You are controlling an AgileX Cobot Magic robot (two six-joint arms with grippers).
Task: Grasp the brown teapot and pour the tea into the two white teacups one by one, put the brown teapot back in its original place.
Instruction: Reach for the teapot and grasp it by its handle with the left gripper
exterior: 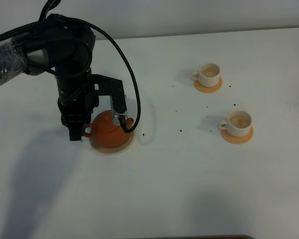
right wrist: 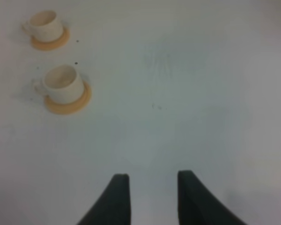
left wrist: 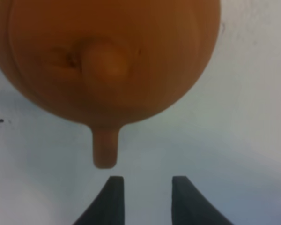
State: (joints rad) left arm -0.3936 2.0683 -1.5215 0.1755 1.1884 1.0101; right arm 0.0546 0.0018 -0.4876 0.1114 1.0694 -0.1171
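Observation:
The brown teapot (exterior: 108, 130) stands upright on its pale coaster (exterior: 123, 149) at the left of the table, lid on. My left gripper (exterior: 77, 135) hangs just left of it, by the handle side. In the left wrist view the teapot (left wrist: 107, 61) fills the upper left of the frame, and its handle (left wrist: 105, 149) ends just short of the left gripper (left wrist: 147, 180), which is open and holds nothing. The two white teacups (exterior: 209, 73) (exterior: 238, 122) sit on orange-tan saucers at the right; the nearer one shows orange-brown tea (exterior: 239, 120). The right gripper (right wrist: 152, 178) is open over bare table, both teacups (right wrist: 43, 24) (right wrist: 62, 83) ahead of it.
Small dark specks (exterior: 181, 131) dot the white table between the teapot and the cups. The left arm's black cable (exterior: 132, 79) loops over the teapot. The table's far edge (exterior: 214, 31) meets a wall.

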